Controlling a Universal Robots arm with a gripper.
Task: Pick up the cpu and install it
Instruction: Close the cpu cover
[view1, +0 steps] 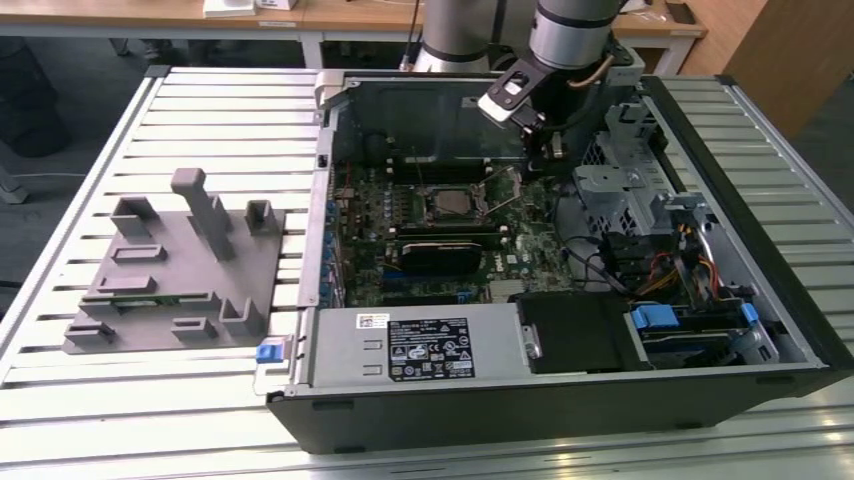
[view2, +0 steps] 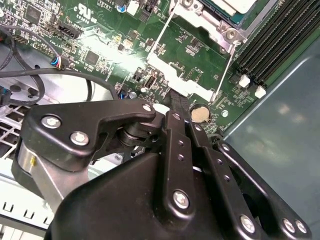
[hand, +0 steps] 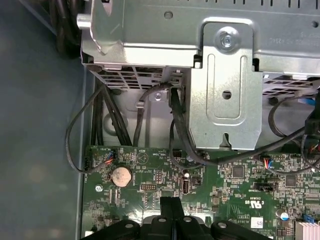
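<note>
The cpu (view2: 234, 4) is a pale silvery square lying in the motherboard socket (view1: 451, 205), inside its metal frame, in the second wrist view. My gripper (view1: 541, 160) reaches down into the open computer case just to the exterior view's right of the socket. In both wrist views its two black fingers are pressed together with nothing between them. The gripper tips (view2: 176, 97) sit at the edge of a silvery bracket (view2: 172, 75) next to the socket, close to a coin cell (view2: 199, 114). In the first wrist view, the gripper (hand: 170, 204) hovers over the green board.
The case (view1: 561, 400) lies open on a slatted table (view1: 200, 110). A grey plastic fixture (view1: 174, 270) stands at the exterior view's left. A metal drive cage (hand: 225, 90) with black cables (hand: 175, 125) rises close beside the gripper. A power supply (view1: 414, 350) fills the case's near side.
</note>
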